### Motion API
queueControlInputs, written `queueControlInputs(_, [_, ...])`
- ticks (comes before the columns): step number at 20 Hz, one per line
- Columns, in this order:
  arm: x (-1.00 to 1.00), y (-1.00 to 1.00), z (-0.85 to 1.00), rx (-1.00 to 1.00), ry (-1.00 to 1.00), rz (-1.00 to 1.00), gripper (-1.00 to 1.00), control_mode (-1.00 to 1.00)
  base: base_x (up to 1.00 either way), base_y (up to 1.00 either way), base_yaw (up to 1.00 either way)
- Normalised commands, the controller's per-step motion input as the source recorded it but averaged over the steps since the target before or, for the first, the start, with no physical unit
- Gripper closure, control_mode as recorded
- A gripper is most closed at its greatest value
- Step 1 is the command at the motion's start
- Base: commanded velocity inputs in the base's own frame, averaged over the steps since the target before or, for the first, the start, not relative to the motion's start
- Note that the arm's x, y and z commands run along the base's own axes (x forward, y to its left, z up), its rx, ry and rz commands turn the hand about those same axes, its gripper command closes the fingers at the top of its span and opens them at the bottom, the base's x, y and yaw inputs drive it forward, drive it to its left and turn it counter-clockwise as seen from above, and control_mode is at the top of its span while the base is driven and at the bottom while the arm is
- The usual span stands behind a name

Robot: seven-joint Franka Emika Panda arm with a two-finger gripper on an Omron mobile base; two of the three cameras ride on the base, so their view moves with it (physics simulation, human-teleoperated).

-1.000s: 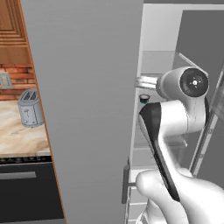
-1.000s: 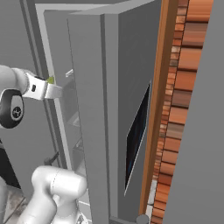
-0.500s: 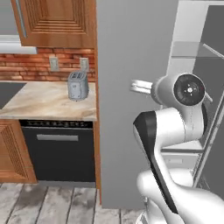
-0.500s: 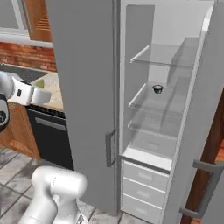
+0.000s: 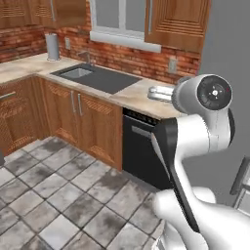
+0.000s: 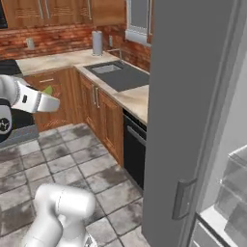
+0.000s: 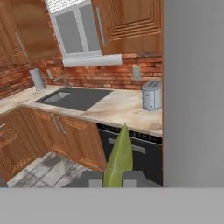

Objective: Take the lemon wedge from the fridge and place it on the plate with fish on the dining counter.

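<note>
Swinging away from the fridge shelves since the earlier frames, bringing the kitchen worktop run into both base views as the base turns. Left base view: looking past the folded white arm [image 5: 195,136] at lower right to a dark recessed sink [image 5: 93,78] set in beige marbled stone, panelled wooden cabinet doors, rough red brick and matte grey floor tiles [image 5: 44,195]; keeping the flat grey fridge [image 5: 229,44] at the right edge. Right base view: carrying the gripper [image 6: 52,102] at far left over the floor tiles, with a sliver of the green lemon wedge [image 6: 48,90] peeking at its tip; standing close beside the smooth fridge door, so probably risking a clip of the elbow on that panel if turning tightly. Hand view: pinching the lemon wedge between almost-closed jaws, its glossy yellow-green body tapering upward to a narrow point well above the grey finger tips; facing a brushed-metal toaster [image 7: 152,95] on the worktop. Holding only the low end of a slick, curved, tapered piece, therefore likely risking pivoting or slipping out during a fast swing or a jolt of the base, and dropping onto the tiles well short of the plate with fish.
</note>
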Motion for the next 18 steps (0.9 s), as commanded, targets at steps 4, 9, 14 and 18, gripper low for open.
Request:
queueControlInputs(4, [0.0, 0.0, 0.0, 0.0, 0.0, 0.0, 1.0, 1.0, 0.0, 0.14, 0.94])
queueControlInputs(9, [0.0, 0.0, 0.0, 0.0, 0.0, 0.0, 1.0, 1.0, 0.0, 0.15, 0.95])
queueControlInputs(14, [0.0, 0.0, 0.0, 0.0, 0.0, 0.0, 1.0, 1.0, 0.0, 0.19, 0.96])
queueControlInputs(18, [0.0, 0.0, 0.0, 0.0, 0.0, 0.0, 1.0, 1.0, 0.0, 0.21, 0.95])
